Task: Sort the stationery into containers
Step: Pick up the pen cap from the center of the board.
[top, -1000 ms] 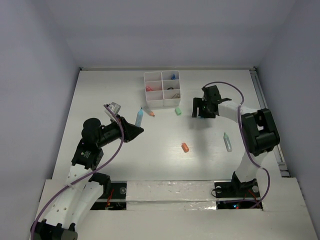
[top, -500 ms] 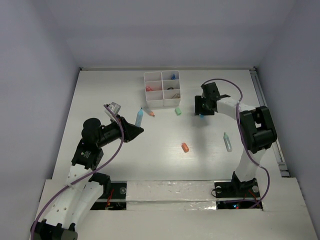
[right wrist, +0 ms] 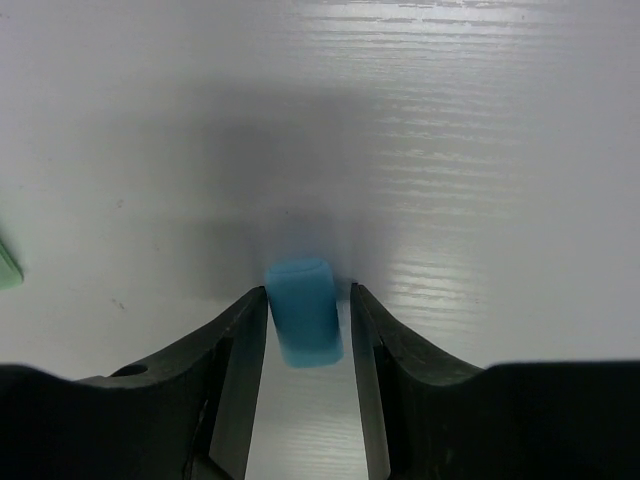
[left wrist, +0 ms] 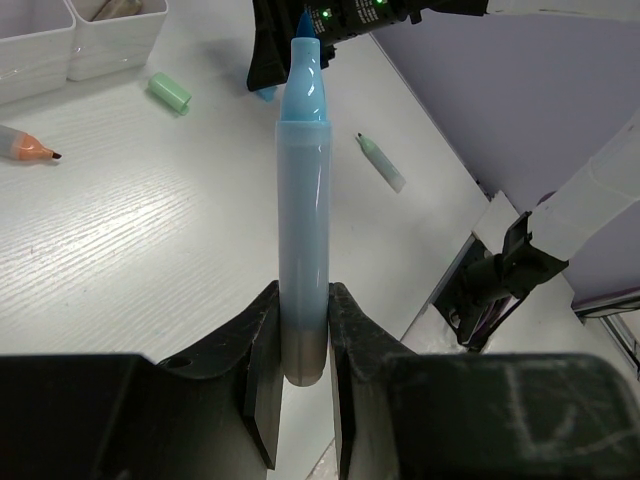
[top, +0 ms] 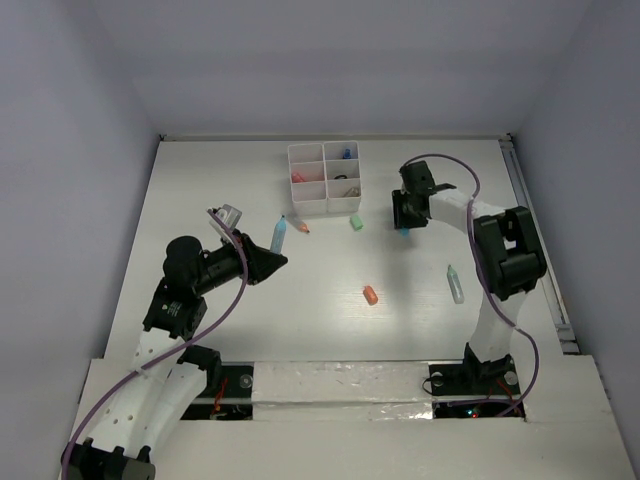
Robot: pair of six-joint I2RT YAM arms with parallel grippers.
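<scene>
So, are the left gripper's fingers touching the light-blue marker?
Touching. The left wrist view shows both fingers pressed against the lower end of the light-blue marker, one on each side, with no gap.

From above, my right end effector [top: 403,225] hides most of the blue bit [top: 404,232], and the organiser box [top: 324,208] holds things too small to name. My left end effector [left wrist: 300,300] covers the base of the light-blue marker [left wrist: 303,180]. My right wrist view crops the green bit [right wrist: 5,268].

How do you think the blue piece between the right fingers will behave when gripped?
Blue piece looks short and cylindrical, so it may roll if nudged. It seems small, probably light. Smooth sides might slip between the right fingers.
</scene>
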